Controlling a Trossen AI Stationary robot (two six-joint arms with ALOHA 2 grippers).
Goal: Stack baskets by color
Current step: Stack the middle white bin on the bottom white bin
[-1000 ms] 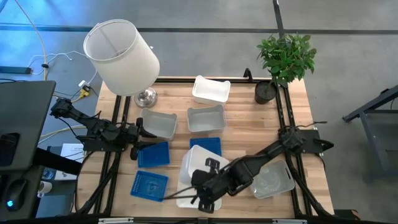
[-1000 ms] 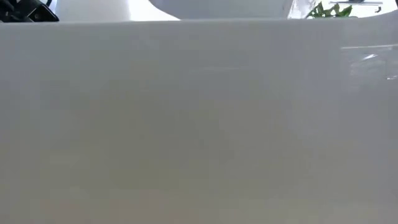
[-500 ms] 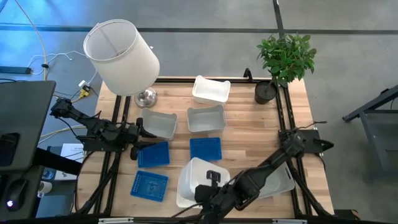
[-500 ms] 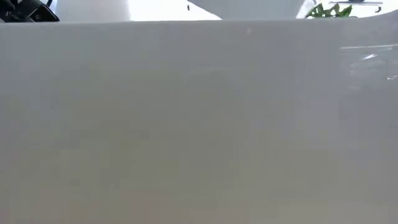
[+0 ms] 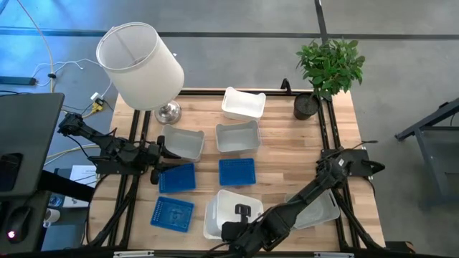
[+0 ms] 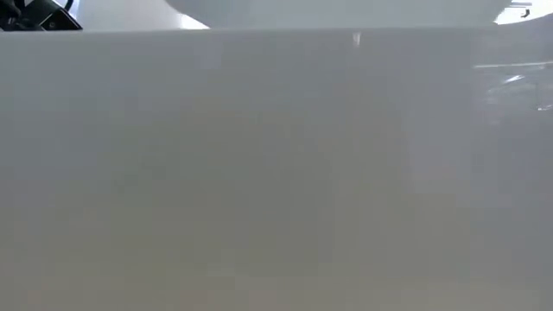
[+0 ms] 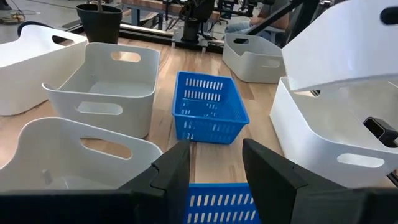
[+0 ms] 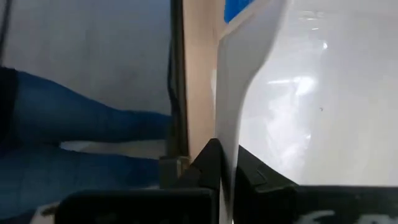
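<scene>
My right gripper (image 5: 240,231) is shut on a white basket (image 5: 233,203) at the near edge. That basket hangs tilted over a second white basket (image 7: 323,134). A white wall (image 6: 276,173) fills the low view. My left gripper (image 7: 214,165) waits open at the table's left, above a blue basket (image 5: 177,177). Two more blue baskets (image 5: 237,170) (image 5: 172,213), two clear-grey ones (image 5: 238,136) (image 5: 181,142), a white one (image 5: 244,104) and a clear one (image 5: 315,208) rest on their bottoms. My right gripper pinches the white basket's side wall at its rim (image 8: 235,134), one finger (image 8: 208,163) outside and one (image 8: 252,174) inside. The fingers slant down from the table's right. The basket is lifted and tilted above the white basket beneath it.
A large white lampshade (image 5: 140,64) stands at the far left corner and a potted plant (image 5: 307,106) at the far right. A person's legs (image 8: 62,137) show beyond the near edge. Bare wood lies at the right, between the far baskets and the clear one.
My right gripper has carried the white basket toward the table's near edge and somewhat down, over the second white basket. The middle blue basket, partly covered a second ago, now shows whole.
</scene>
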